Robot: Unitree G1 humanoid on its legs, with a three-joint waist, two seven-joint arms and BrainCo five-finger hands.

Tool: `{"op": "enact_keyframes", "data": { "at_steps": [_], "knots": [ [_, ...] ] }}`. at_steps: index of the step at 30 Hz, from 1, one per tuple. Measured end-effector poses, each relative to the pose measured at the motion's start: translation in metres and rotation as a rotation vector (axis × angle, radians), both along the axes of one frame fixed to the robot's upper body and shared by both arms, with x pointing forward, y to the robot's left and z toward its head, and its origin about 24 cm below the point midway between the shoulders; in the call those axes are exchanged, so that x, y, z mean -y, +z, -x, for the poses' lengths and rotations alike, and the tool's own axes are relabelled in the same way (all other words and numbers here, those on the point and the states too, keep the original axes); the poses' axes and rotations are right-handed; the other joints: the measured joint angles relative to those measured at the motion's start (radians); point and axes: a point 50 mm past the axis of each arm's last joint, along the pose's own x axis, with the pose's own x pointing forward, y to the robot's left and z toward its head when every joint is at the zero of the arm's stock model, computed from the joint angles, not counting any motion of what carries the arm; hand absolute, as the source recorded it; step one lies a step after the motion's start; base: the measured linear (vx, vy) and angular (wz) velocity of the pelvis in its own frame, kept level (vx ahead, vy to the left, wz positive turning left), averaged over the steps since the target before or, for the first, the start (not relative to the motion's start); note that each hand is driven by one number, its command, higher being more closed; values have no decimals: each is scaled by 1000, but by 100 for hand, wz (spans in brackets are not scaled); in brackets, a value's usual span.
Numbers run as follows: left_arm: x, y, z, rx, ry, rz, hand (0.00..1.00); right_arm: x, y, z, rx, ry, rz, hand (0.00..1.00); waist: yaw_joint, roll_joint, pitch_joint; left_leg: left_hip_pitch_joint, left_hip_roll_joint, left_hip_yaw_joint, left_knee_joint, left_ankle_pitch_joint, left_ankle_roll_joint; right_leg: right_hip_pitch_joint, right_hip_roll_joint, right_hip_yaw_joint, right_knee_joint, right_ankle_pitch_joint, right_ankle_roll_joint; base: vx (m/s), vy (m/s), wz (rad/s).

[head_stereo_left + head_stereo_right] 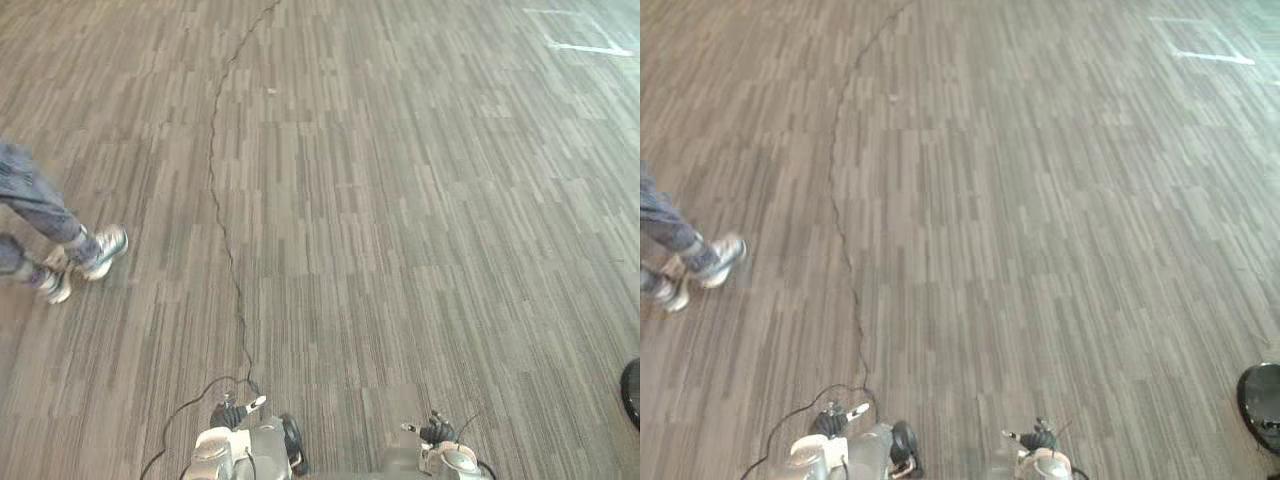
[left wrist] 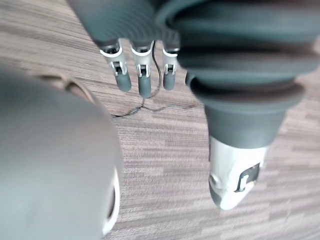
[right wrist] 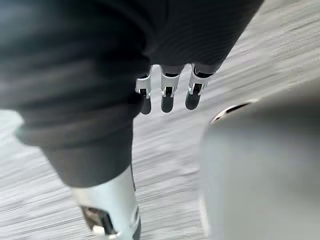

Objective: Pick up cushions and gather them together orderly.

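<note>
My left hand (image 2: 142, 75) hangs over the striped grey carpet with its fingers straight and relaxed, the thumb (image 2: 231, 182) apart from them, and nothing in it. My right hand (image 3: 167, 95) hangs the same way, fingers straight and thumb (image 3: 107, 210) apart, with only carpet past it. A dark rounded thing (image 1: 1262, 400) lies on the floor at the right edge, cut off by the frame; what it is cannot be told.
A person's legs and light shoes (image 1: 70, 255) stand on the carpet at the left. A thin black cable (image 1: 222, 200) runs up the floor from near me. White tape marks (image 1: 585, 40) lie at the far right.
</note>
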Motion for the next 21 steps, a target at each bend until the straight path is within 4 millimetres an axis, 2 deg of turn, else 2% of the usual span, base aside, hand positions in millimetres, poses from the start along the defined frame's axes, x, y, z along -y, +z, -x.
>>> {"op": "enact_keyframes", "data": {
  "at_steps": [1,3,5,6,7,8,9,10,11,12,13,14,15,16,17,19,21],
  "knots": [
    [1,0,0,-1,-9,-3,0,0,1,-4,10,8,2,0,2,8,8,100,0,4,-78,2,-4,-35,28,-68,17,-54,-65,495,17,-20],
    [2,-1,2,-6,-15,-2,0,2,5,-12,39,35,17,0,0,21,15,195,13,25,-139,4,-7,-109,72,-156,-70,-107,-125,474,-13,-17],
    [5,0,-2,5,-18,5,0,5,12,-24,86,46,30,0,-14,37,24,245,31,28,-172,5,-8,-205,118,-206,-247,-88,-140,481,-72,5],
    [7,0,-2,6,-18,11,0,7,15,-29,101,52,38,0,-18,44,30,282,39,27,-198,11,-19,-242,159,-221,-424,-9,-146,556,-115,21],
    [9,-1,-2,6,-16,15,0,9,14,-26,88,55,41,0,-17,29,25,322,24,23,-226,27,-56,-245,184,-218,-616,117,-161,587,-121,25],
    [8,-1,1,-1,-12,15,0,10,12,-22,76,52,41,0,-20,22,24,354,16,6,-235,29,-93,-235,199,-203,-697,274,-228,633,-130,9],
    [20,-4,2,-12,-11,44,0,19,16,-27,89,48,66,0,-20,72,26,388,61,-21,-240,36,-123,-233,231,-201,-632,290,-262,611,-139,-1],
    [25,-4,-1,-4,-16,62,0,24,18,-31,99,49,79,0,-24,84,28,382,70,-63,-224,78,-153,-256,227,-191,-556,211,-266,702,-214,-7],
    [29,-4,-2,1,-20,71,0,25,17,-28,93,40,76,0,-28,86,29,379,73,-95,-196,111,-161,-265,215,-191,-495,152,-264,554,-213,8],
    [33,-4,-3,2,-21,80,0,29,16,-25,83,13,71,0,-40,93,27,350,92,-132,-100,149,-174,-256,211,-197,-448,92,-264,524,-251,14],
    [34,-4,-3,2,-21,85,0,30,16,-24,80,8,73,0,-47,103,31,299,127,-170,43,202,-188,-221,219,-208,-450,54,-256,602,-244,19],
    [36,-4,-3,1,-21,91,0,32,14,-20,63,6,75,0,-51,118,40,192,190,-205,301,292,-211,-143,250,-214,-499,25,-251,498,-192,9],
    [36,-4,-4,9,-18,91,0,32,13,-17,56,1,77,0,-48,122,45,138,223,-202,428,263,-215,-100,271,-212,-533,15,-258,478,-124,4],
    [34,-3,-6,17,-8,90,0,31,12,-15,48,-1,76,0,-44,123,48,91,248,-192,521,220,-201,-53,284,-213,-563,8,-263,358,-57,2],
    [30,-1,-9,31,9,84,0,29,9,-8,29,-9,69,0,-36,115,52,12,267,-168,605,152,-170,47,296,-213,-627,-2,-255,542,-91,9],
    [27,2,-13,54,9,76,0,28,6,0,7,-18,66,0,-22,98,58,-71,262,-107,570,106,-136,157,295,-211,-702,-4,-241,434,-54,0],
    [25,7,-20,93,8,70,0,27,3,4,-8,-33,58,0,1,97,57,-193,205,-86,335,91,-122,252,283,-195,-779,-3,-196,420,32,-19]
  ]
}}
